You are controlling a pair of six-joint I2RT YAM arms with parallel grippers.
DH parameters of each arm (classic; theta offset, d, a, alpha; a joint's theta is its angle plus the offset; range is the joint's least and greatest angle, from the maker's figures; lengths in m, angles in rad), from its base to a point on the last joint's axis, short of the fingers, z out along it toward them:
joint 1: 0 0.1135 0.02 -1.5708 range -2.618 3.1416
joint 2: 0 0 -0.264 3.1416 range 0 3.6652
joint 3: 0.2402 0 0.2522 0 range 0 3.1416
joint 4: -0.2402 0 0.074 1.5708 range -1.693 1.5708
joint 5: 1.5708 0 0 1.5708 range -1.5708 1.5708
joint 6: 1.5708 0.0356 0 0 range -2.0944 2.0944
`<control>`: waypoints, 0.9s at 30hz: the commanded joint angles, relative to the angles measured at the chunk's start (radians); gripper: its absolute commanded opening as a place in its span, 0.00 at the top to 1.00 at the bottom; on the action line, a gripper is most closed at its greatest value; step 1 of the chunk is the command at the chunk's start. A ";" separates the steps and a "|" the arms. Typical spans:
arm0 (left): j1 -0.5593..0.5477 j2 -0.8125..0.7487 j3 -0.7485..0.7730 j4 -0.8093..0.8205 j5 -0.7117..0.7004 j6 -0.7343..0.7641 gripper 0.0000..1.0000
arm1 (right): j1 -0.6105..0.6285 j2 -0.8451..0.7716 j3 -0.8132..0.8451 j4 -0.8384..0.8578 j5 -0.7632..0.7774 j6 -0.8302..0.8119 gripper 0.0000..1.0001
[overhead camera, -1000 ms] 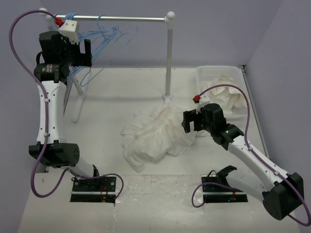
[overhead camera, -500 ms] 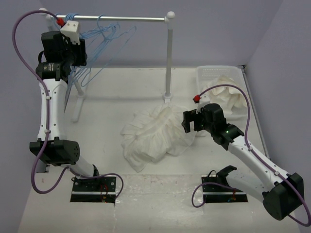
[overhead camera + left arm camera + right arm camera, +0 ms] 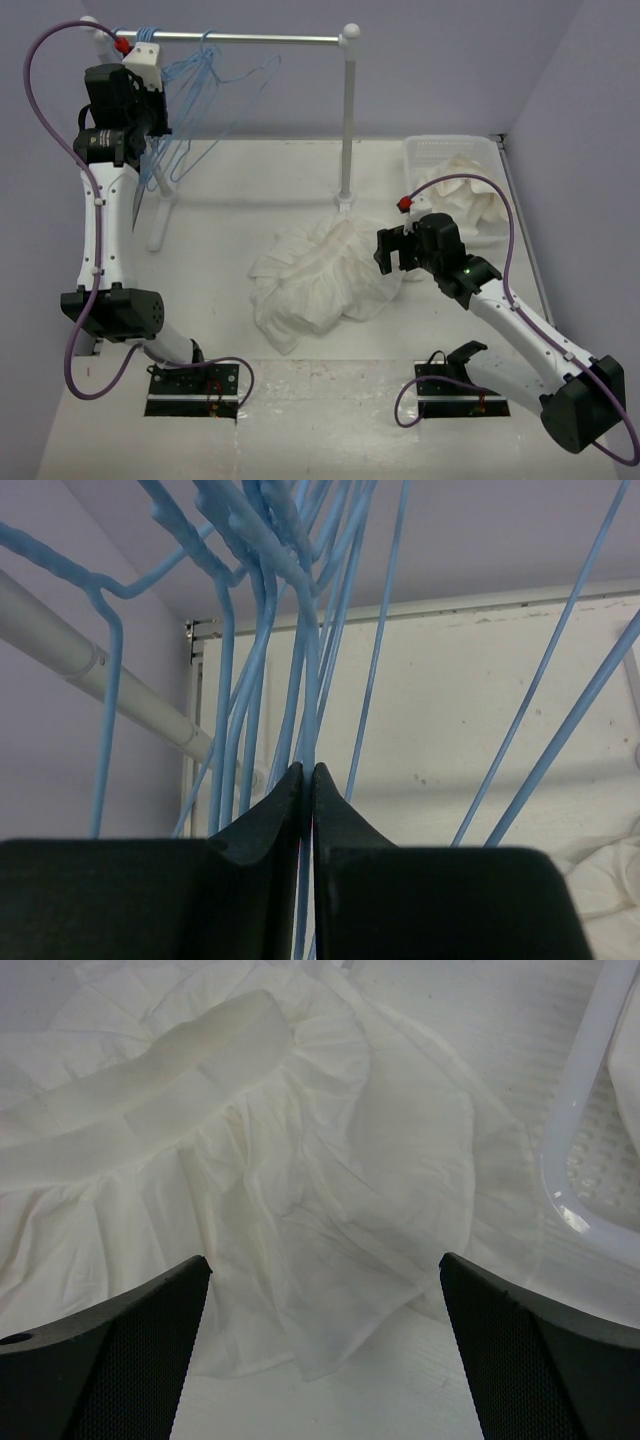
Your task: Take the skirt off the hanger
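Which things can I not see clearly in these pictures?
Left wrist view: which hanger the left end effector pinches; wires overlap, hooks cut by the top edge.
Top view: that grip, hidden behind its own body.
Right wrist view: the basket, cut by the right edge.
Top view: the skirt's underside, hidden by its own folds.

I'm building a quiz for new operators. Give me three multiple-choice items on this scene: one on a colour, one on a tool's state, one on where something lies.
1. The hangers are: A) red B) light blue C) black
2. The right tool is: A) open B) shut on cloth C) shut on a wire
3. The skirt is: A) on a hanger B) gripped by the right tool C) heaped on the table

Answers:
1. B, the wires on the rail show light blue.
2. A, its fingers stand wide apart above the skirt.
3. C, it lies in a heap on the table, with nothing gripping it.
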State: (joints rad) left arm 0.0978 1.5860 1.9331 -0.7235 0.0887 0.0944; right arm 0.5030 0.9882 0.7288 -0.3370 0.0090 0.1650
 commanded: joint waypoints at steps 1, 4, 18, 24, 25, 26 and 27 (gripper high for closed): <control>0.003 -0.046 0.029 0.021 -0.015 0.007 0.95 | 0.000 0.007 0.040 0.006 -0.001 0.002 0.01; 0.002 -0.049 0.043 0.022 -0.011 0.005 1.00 | 0.000 0.012 0.043 0.006 -0.001 0.002 0.01; 0.003 -0.067 0.086 0.039 0.016 0.019 1.00 | 0.000 0.010 0.043 0.006 -0.003 0.004 0.01; 0.003 -0.090 0.087 0.053 0.106 0.028 1.00 | 0.000 0.013 0.043 0.004 -0.003 0.002 0.01; 0.003 -0.092 0.087 0.059 0.115 0.030 1.00 | 0.000 0.012 0.043 0.004 -0.003 0.002 0.01; 0.003 -0.095 0.086 0.061 0.126 0.031 1.00 | 0.000 0.013 0.043 0.006 -0.003 0.002 0.01; 0.002 -0.093 0.086 0.062 0.146 0.031 1.00 | 0.000 0.013 0.043 0.006 -0.003 0.001 0.01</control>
State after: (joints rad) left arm 0.0978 1.5383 1.9789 -0.7193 0.1658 0.0994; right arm 0.5030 1.0031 0.7307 -0.3382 0.0086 0.1646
